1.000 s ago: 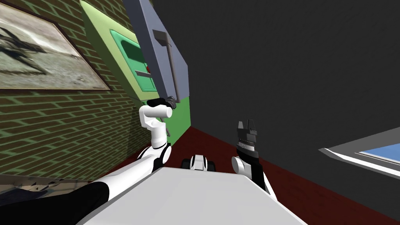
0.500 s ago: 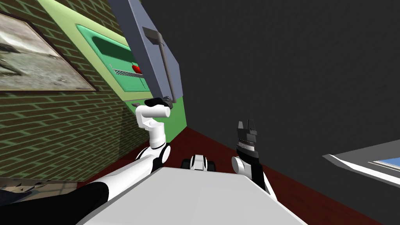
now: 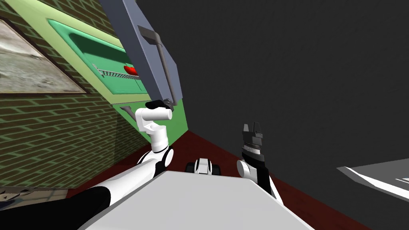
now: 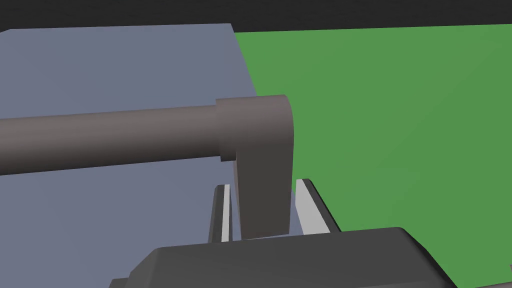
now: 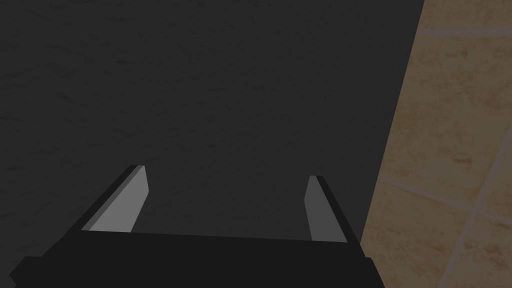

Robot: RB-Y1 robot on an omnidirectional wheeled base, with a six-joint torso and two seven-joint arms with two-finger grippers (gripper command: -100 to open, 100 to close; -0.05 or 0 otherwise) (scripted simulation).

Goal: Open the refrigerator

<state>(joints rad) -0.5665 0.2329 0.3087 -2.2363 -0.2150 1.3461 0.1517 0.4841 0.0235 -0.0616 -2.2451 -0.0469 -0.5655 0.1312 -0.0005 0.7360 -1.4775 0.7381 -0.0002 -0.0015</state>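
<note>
The floor (image 3: 207,147) is dark red and runs up to the foot of the one refrigerator (image 3: 180,119), a green cabinet set against a brick wall (image 3: 60,119) of green and brown courses. Its upper door (image 3: 145,56), a grey-blue slab, stands swung out from the cabinet, with the pale green lining exposed behind the door's inner edge. In that opening, just behind the door, are one wire shelf (image 3: 112,73) and one red thing (image 3: 130,70) on it, too small to name. One framed picture (image 3: 28,68) hangs on the bricks, well away from the door on the cabinet's far side. A plain dark grey wall (image 3: 299,80) fills the room on the door's outer side, with open floor between the two. The door carries one handle (image 3: 163,68), a dark grey bar on two end brackets, running down its outer face near the free edge. There are two pincers. The left pincer (image 3: 167,104) is at the handle's lower end. In the left wrist view its blades stand on both sides of the bracket with small gaps, so the left pincer (image 4: 262,185) is not clamped on the handle (image 4: 125,137), with the door (image 4: 100,65) behind the bar and the green cabinet side (image 4: 400,125) beyond the door's edge. The right pincer (image 3: 252,127) is raised well apart from the door, over bare floor, and the right pincer (image 5: 227,172) has its blades spread wide with nothing between them.
</note>
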